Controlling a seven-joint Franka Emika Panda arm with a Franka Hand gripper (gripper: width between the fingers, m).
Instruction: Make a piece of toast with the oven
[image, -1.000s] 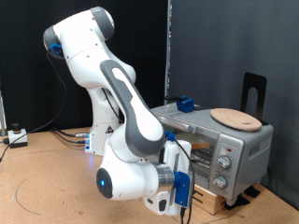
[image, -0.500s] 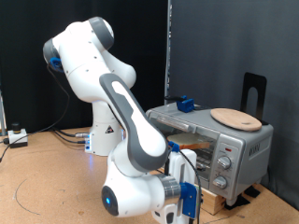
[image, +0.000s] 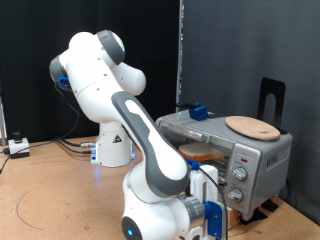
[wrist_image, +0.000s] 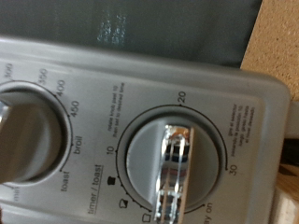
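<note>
The silver-grey oven stands on a wooden board at the exterior view's right. The piece of toast lies inside it on the rack, seen through the glass door. My gripper is low in front of the oven, close to its knob panel and pointing at it. The wrist view shows that panel from very near: the timer/toast knob with its chrome grip fills the middle and a temperature knob is beside it. No fingers show in the wrist view.
A round wooden plate and a small blue object sit on top of the oven. A black stand rises behind it. The arm's white base stands on the brown table, with cables at the exterior view's left.
The arm has folded lower and its hand has dropped towards the exterior view's bottom right, closer to the oven's knob panel. The oven, toast and plate have not moved.
</note>
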